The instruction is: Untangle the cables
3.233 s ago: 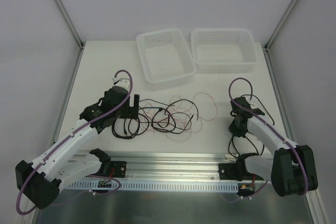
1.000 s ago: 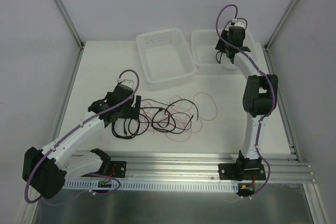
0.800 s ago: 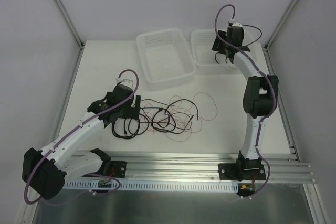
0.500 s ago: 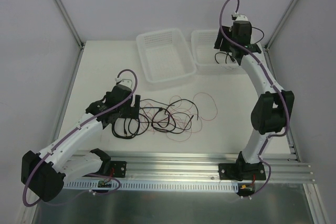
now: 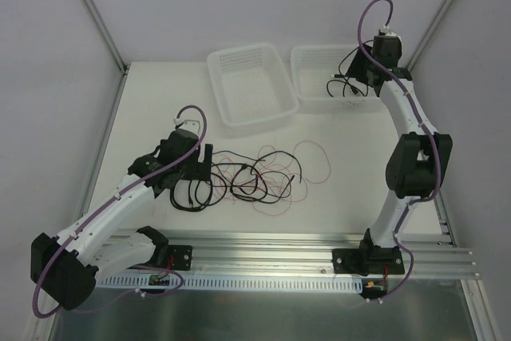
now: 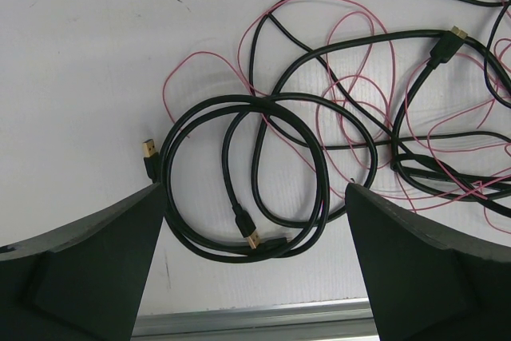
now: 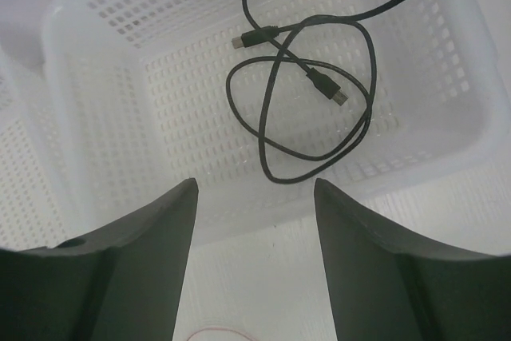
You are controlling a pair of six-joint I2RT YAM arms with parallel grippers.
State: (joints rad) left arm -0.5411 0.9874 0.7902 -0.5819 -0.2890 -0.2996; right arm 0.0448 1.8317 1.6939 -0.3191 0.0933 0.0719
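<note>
And the cables point(image 6: 263, 109) run off the left wrist view's right edge, the black cable point(image 7: 323, 83) in the basket point(image 7: 96, 117) exits the right wrist view's top, and from above the right arm point(image 5: 403, 101) masks that basket's right side.

We can read no lettering, label, brand or number anywhere, neither on the cables point(image 5: 249, 180) nor on the two baskets point(image 5: 254, 114).
</note>
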